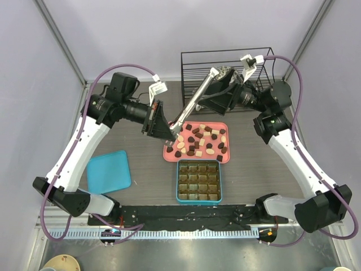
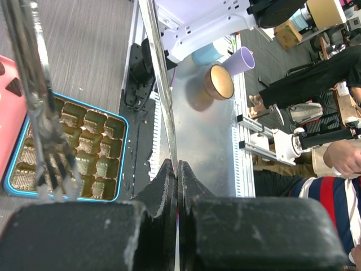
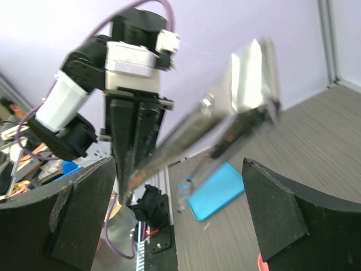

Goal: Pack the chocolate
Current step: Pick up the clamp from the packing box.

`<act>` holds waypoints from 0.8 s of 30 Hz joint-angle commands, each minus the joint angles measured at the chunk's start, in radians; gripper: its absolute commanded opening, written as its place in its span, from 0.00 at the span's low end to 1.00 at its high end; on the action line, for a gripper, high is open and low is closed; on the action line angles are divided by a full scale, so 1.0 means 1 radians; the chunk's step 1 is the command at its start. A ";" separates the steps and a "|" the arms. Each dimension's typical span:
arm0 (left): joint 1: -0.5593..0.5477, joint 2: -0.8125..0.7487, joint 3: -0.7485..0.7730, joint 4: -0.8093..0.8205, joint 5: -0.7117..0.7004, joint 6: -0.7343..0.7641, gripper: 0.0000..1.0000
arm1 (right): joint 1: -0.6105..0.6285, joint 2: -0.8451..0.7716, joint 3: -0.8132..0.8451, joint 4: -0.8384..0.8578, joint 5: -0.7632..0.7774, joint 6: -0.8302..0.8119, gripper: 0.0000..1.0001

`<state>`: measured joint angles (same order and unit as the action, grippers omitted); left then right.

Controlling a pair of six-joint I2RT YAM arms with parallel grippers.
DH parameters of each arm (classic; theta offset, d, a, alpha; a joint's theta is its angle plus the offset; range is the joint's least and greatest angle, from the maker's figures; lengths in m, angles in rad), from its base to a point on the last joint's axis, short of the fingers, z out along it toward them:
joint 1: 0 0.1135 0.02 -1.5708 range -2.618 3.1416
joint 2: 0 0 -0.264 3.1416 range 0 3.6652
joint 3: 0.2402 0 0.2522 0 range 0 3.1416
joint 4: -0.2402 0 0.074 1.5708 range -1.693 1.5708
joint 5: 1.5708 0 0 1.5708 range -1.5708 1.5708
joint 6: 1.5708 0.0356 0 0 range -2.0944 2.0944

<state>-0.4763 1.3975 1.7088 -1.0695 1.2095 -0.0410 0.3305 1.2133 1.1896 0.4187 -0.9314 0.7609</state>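
white links (image 1: pixel 73 152) with black joints (image 1: pixel 125 109), purple cables (image 1: pixel 118 67), black fingers (image 2: pixel 161 189), perhaps a green light (image 1: pixel 274 119).

Colours as I see them on the top cam: tray (image 1: pixel 200 160) pink. Chocolate (image 1: pixel 196 131) on it is mixed: dark brown, mid brown, cream-white. Box (image 1: pixel 178 182) at 6 o'clock of the tray: teal rim, golden-brown cells in a regular grid. Lid (image 1: pixel 109 170) at 8 o'clock: plain light blue. Table (image 1: pixel 254 158): grey, streaky wood grain. Rack (image 1: pixel 192 73) at 12 o'clock: black wire. Tongs (image 1: pixel 197 100): shiny silver. Arms (image 1: pixel 76 149): white shells, black joints. Cables (image 1: pixel 131 66): purple.
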 commanded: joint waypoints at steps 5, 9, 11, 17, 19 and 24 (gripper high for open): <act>-0.015 -0.031 -0.002 0.003 -0.007 0.024 0.00 | 0.005 0.037 -0.016 0.252 -0.057 0.179 0.97; -0.022 -0.031 -0.001 0.000 -0.010 0.024 0.00 | 0.027 0.060 -0.019 0.230 -0.060 0.170 0.95; -0.025 -0.029 0.000 0.000 -0.011 0.024 0.00 | 0.048 0.071 -0.018 0.226 -0.058 0.164 0.93; -0.027 -0.029 0.002 -0.001 -0.021 0.024 0.00 | 0.117 0.080 0.016 0.040 -0.017 0.023 0.85; -0.028 -0.026 0.003 -0.001 -0.021 0.026 0.00 | 0.137 0.075 0.015 0.016 0.009 -0.015 0.83; -0.027 -0.029 0.002 -0.009 -0.021 0.029 0.00 | 0.142 0.071 0.011 -0.024 0.028 -0.035 0.73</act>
<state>-0.4984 1.3975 1.7031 -1.0866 1.1725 -0.0391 0.4679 1.3010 1.1698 0.4343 -0.9291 0.7818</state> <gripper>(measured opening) 0.020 0.764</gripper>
